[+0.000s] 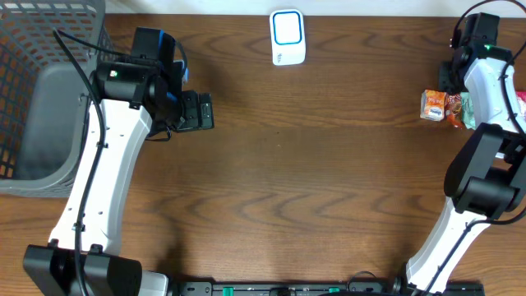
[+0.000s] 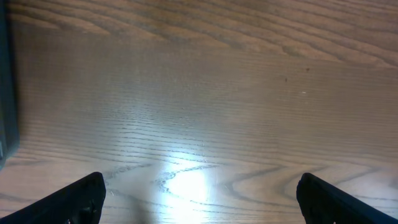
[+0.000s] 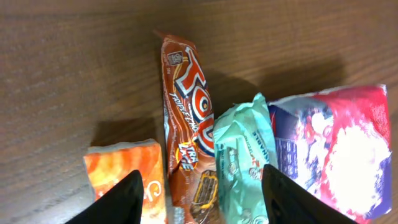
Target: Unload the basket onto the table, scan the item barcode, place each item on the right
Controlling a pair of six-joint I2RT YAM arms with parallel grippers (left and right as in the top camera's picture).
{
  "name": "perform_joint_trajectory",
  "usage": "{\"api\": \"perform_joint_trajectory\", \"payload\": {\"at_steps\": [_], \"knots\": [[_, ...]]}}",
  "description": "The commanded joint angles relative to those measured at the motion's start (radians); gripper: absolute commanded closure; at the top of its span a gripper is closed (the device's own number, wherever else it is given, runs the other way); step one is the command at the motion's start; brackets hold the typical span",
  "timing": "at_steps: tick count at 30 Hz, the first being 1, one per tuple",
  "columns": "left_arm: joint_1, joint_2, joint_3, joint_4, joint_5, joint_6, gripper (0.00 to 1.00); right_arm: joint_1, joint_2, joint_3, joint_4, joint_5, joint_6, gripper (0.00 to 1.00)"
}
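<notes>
Brown choc bar lies flat on the wood table, in a cluster of snacks at the table's far right edge. A teal packet touches its right side and partly overlaps a red-and-white bag. An orange packet sits just left of the bar. No barcode shows on any upturned face.

The right gripper hovers directly above the cluster, jaws apart, nothing held. Both the bar & the teal packet lie btwn its fingers. The left gripper is spread at its widest, empty, over bare wood near the grey basket on the left. A white scanner w/ a blue frame sits at top centre, well apart from the snacks.

The step in hand looks like letting go of a placed item and moving away. To do it well:
- Keep the jaws open until clear of the cluster, as closing from here would likely catch the teal packet too.
- Lift the fingers clear of the bar, so it doesn't get dragged along.
</notes>
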Motion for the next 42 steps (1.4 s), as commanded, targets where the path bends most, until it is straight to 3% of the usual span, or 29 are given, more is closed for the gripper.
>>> {"api": "perform_joint_trajectory", "payload": {"at_steps": [1, 6, 10, 11, 12, 21, 27, 42], "knots": [[0.000, 0.002, -0.003, -0.002, -0.010, -0.005, 0.02, 0.004, -0.105, -0.008, -0.004, -0.052, 0.100, 0.42], [0.000, 0.002, -0.003, -0.002, -0.010, -0.005, 0.02, 0.007, -0.278, -0.008, -0.024, -0.243, 0.164, 0.41], [0.000, 0.002, -0.003, -0.002, -0.010, -0.005, 0.02, 0.007, -0.427, -0.008, -0.151, -0.378, 0.206, 0.36], [0.000, 0.002, -0.003, -0.002, -0.010, -0.005, 0.02, 0.009, -0.455, -0.008, -0.180, -0.412, 0.208, 0.22], [0.000, 0.002, -0.003, -0.002, -0.010, -0.005, 0.02, 0.010, -0.488, -0.008, -0.216, -0.449, 0.208, 0.01], [0.000, 0.002, -0.003, -0.002, -0.010, -0.005, 0.02, 0.050, -0.703, -0.009, -0.498, -0.515, 0.207, 0.01], [0.000, 0.002, -0.003, -0.002, -0.010, -0.005, 0.02, 0.105, -0.869, -0.087, -0.559, -0.515, 0.196, 0.01], [0.000, 0.002, -0.003, -0.002, -0.010, -0.005, 0.02, 0.223, -1.488, -0.796, -0.344, -0.586, 0.234, 0.01]]}}
